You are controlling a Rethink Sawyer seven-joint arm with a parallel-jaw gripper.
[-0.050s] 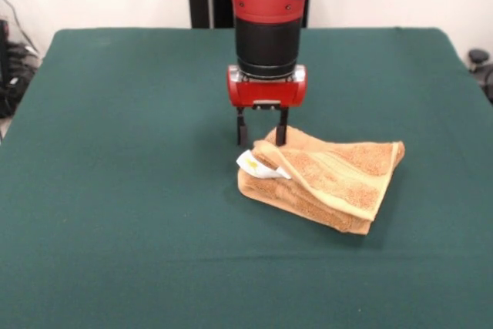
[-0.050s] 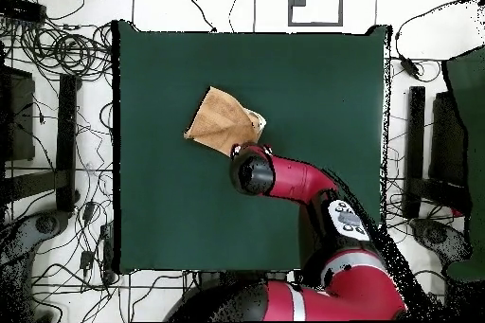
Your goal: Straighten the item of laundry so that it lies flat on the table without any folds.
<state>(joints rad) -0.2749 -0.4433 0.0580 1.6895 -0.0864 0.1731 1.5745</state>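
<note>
**Towel folded thick, best taken by a loose top corner**

Towel (image 1: 327,175): orange-tan terry cloth, seen folded into a compact stack near the middle of the green table (image 1: 115,190), with a white care tag (image 1: 250,164) showing at the corner nearest the arm. It is judged soft, limp and light, unlikely to slip on the felt. The gripper (image 1: 262,136) is seen parted and empty, its fingers poised at that upper corner. A single top layer there should be pinched, not the whole stack.

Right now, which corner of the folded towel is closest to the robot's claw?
The corner with the white tag. It lies just below the gripper; the towel's other corners lie farther off on the table.
</note>
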